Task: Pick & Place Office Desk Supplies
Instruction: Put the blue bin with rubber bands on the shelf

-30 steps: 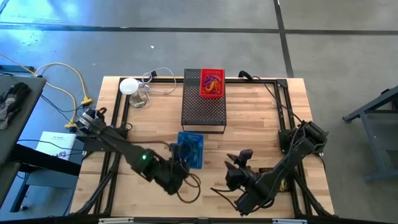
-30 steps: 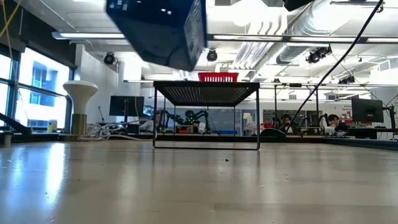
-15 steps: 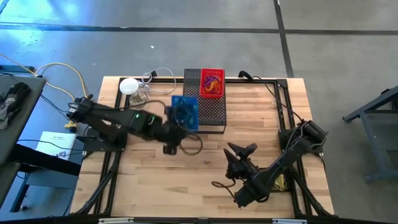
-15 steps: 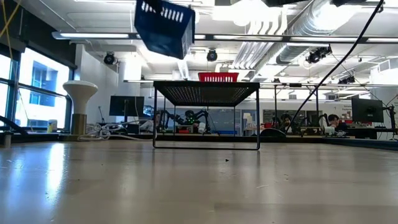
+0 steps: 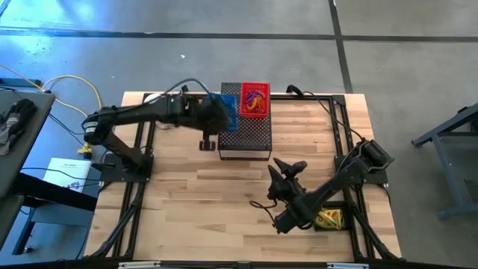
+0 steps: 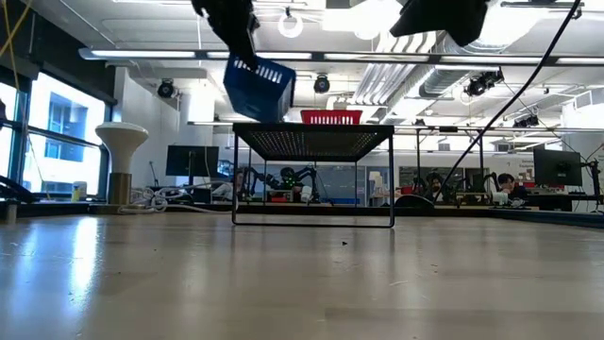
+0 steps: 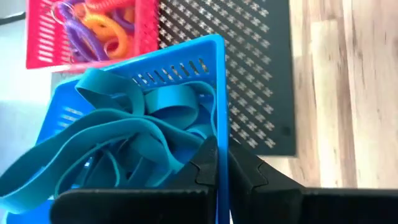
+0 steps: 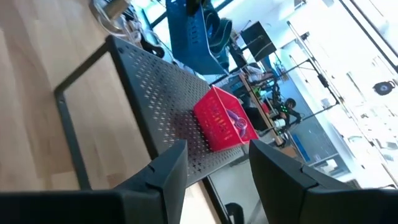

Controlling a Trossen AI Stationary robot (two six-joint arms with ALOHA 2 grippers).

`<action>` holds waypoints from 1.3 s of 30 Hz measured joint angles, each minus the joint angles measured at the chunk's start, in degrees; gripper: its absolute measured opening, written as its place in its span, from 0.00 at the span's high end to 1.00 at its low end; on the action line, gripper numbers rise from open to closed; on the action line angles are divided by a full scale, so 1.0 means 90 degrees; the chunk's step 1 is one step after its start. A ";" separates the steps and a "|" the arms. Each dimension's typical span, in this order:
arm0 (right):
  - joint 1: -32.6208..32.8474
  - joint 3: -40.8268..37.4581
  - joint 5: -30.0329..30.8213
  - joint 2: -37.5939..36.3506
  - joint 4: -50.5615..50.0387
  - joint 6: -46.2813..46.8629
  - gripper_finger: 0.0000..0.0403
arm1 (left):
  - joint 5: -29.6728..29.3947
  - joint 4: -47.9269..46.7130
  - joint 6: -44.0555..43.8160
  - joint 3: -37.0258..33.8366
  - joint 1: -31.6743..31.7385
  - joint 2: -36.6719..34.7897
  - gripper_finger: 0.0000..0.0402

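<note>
Holding blue basket point(image 5: 226, 112) above black rack point(image 5: 250, 133), left hand point(image 7: 222, 163)

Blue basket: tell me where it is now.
The left gripper holds the blue basket over the black mesh shelf's left side, beside the red basket.

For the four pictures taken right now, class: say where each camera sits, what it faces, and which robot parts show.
High: overhead, straight down; both arms, blue basket.
Low: tabletop level, facing black mesh shelf.
Left wrist: behind left claw, shut on the basket's rim.
Right wrist: behind right claw, facing red basket.
All share the shelf.
</note>
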 joint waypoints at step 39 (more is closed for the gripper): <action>-0.0285 0.0002 -0.0368 -0.0175 -0.0233 0.0193 0.60 | 0.2548 0.2187 0.1576 -0.0879 0.2448 0.0477 0.98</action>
